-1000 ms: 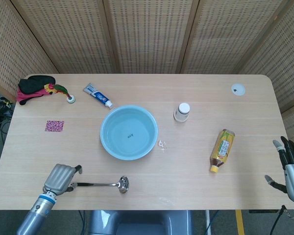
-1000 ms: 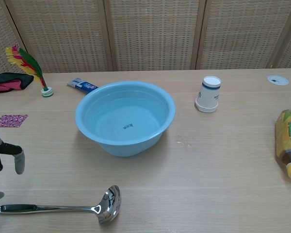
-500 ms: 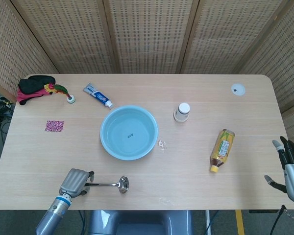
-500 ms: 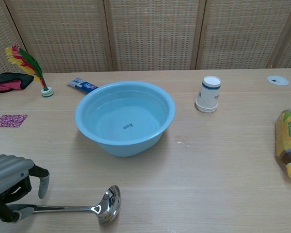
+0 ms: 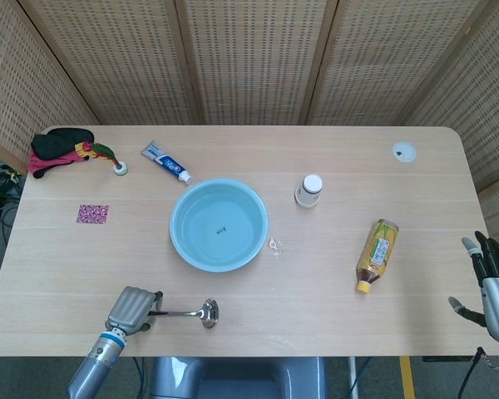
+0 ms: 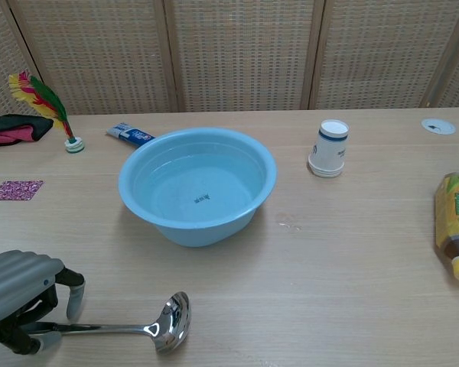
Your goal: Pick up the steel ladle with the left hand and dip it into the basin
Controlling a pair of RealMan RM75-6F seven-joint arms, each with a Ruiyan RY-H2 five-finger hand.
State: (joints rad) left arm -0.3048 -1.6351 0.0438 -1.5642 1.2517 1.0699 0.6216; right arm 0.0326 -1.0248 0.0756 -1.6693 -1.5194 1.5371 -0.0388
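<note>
The steel ladle [image 5: 206,312] [image 6: 170,322] lies flat near the table's front edge, bowl to the right and handle pointing left. My left hand [image 5: 133,309] [image 6: 19,297] sits over the handle's end, with a finger behind the handle and the thumb in front of it; I see no firm grip, and the ladle rests on the table. The light blue basin [image 5: 176,226] [image 6: 185,227] holds water and stands at the table's middle, beyond the ladle. My right hand [image 5: 492,281] hangs past the table's right edge with fingers spread and nothing in it.
A yellow drink bottle [image 5: 377,254] [image 6: 457,225] lies at the right. A white cup [image 5: 309,190] [image 6: 329,148] stands right of the basin. A toothpaste tube [image 5: 166,162], a feathered shuttlecock [image 6: 52,107], dark cloth [image 5: 58,146] and a purple patch [image 5: 92,214] occupy the left side.
My left hand has slid right along the front edge onto the ladle's handle and lowered its fingers around it. The ladle and my right hand have stayed put.
</note>
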